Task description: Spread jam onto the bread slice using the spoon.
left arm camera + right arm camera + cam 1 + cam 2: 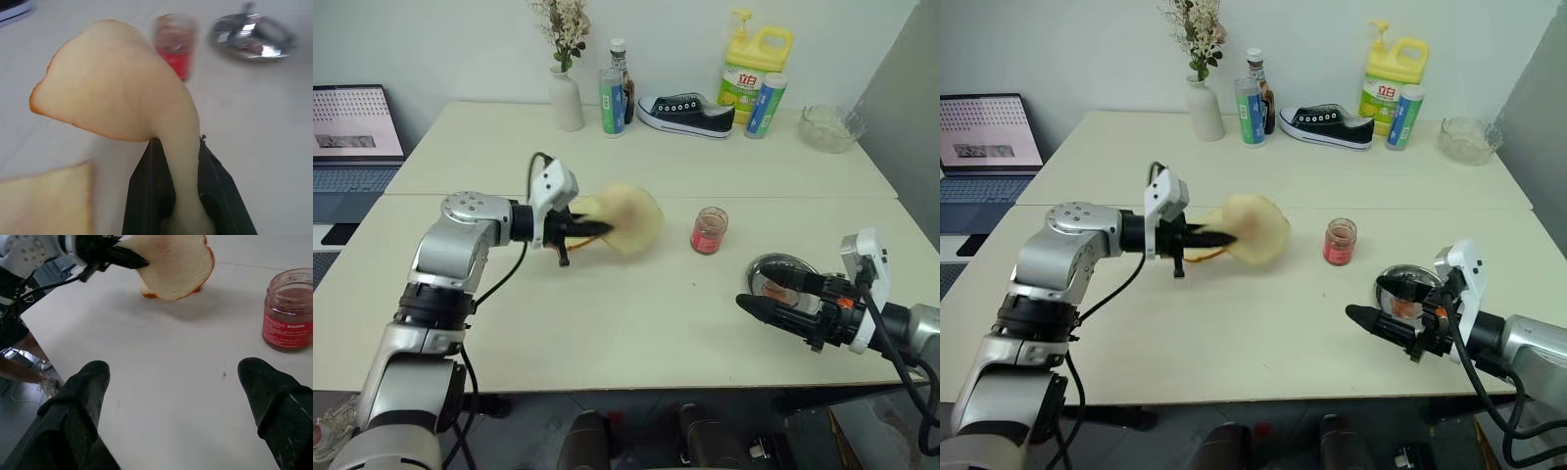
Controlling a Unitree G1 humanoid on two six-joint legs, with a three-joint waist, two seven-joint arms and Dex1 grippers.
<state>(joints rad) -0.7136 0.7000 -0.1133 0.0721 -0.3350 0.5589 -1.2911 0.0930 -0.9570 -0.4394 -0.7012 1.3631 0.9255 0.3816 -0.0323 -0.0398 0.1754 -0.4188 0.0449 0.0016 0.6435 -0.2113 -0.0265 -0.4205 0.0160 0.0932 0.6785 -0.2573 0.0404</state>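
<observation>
My left gripper (600,230) is shut on one edge of the bread slice (631,217), a pale slice with a golden-brown crust, and holds it in the air above the table's middle. The slice droops from the black fingers (146,196). To its right, the jam (709,231) stands on the table in a small clear jar with no lid. My right gripper (181,396) is open with nothing between its fingers, well above the table's right side beside a round steel dish (766,266). I cannot make out the spoon.
A second, plainer slice (44,200) lies on the table below the lifted one. Along the back stand a white vase (567,98), bottles (612,98), a black shoe (685,114), a yellow jug (754,64) and a glass bowl (832,127). A laptop (352,137) sits far left.
</observation>
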